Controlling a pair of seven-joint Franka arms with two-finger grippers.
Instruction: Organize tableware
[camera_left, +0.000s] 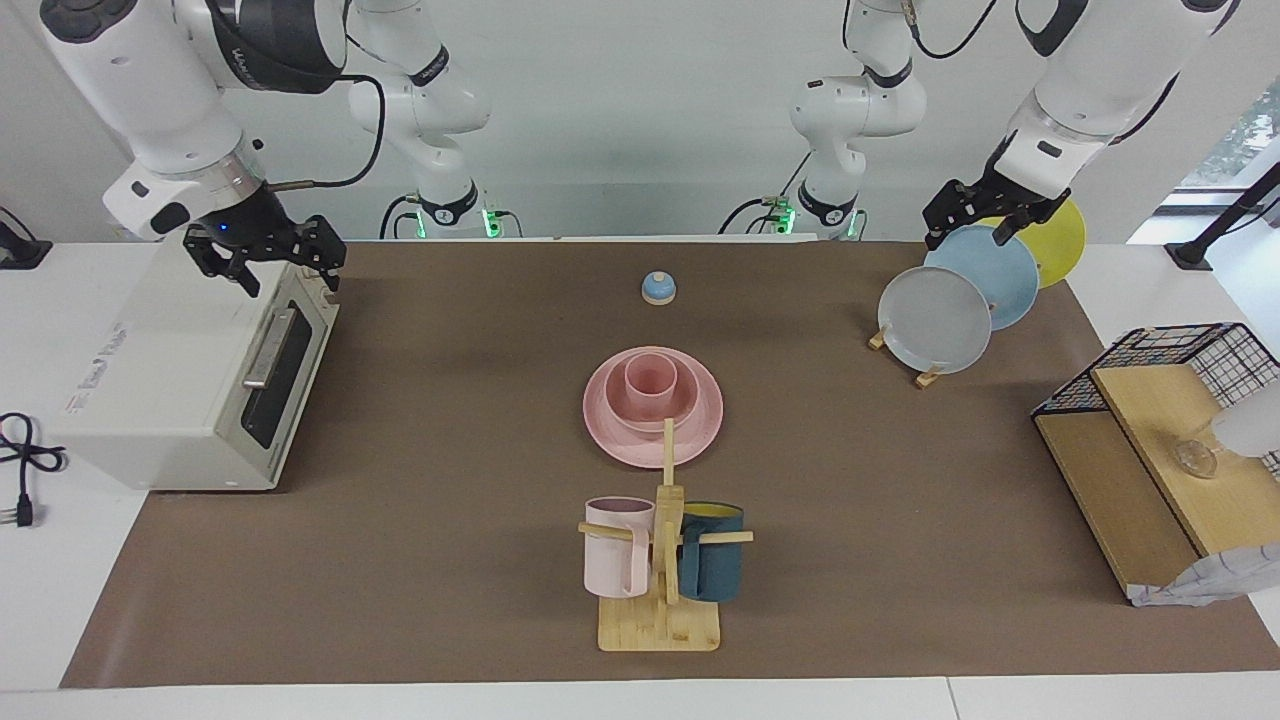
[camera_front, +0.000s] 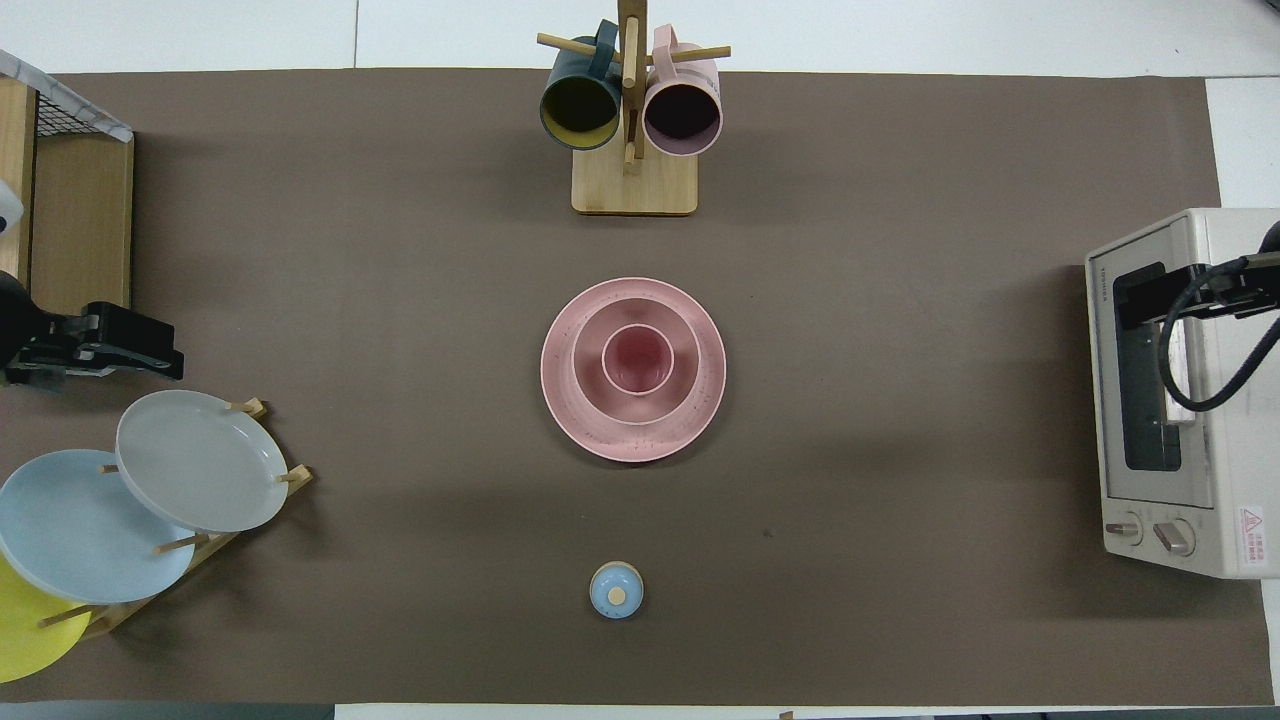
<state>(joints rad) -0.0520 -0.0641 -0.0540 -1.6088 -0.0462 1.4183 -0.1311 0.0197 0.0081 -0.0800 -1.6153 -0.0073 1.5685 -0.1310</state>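
Observation:
The matte pink set stands stacked at the middle of the table. The wide plate (camera_left: 700, 425) (camera_front: 575, 425) carries the bowl (camera_left: 613, 405) (camera_front: 585, 350), and the small cup (camera_left: 652, 385) (camera_front: 637, 360) stands upright in the bowl. My left gripper (camera_left: 975, 235) (camera_front: 165, 350) is open and empty, up in the air over the plate rack. My right gripper (camera_left: 272, 272) (camera_front: 1128, 298) is open and empty over the toaster oven. Both are well apart from the pink set.
A wooden mug tree (camera_left: 660, 620) with a pale pink mug (camera_left: 615, 550) and a teal mug (camera_left: 712, 555) stands farther from the robots than the stack. A small blue bell (camera_left: 659, 288) sits nearer. The plate rack holds a grey plate (camera_left: 935, 320), a blue plate (camera_left: 990, 270) and a yellow plate (camera_left: 1065, 240). A toaster oven (camera_left: 180, 400) and a wire shelf (camera_left: 1160, 440) stand at the table's ends.

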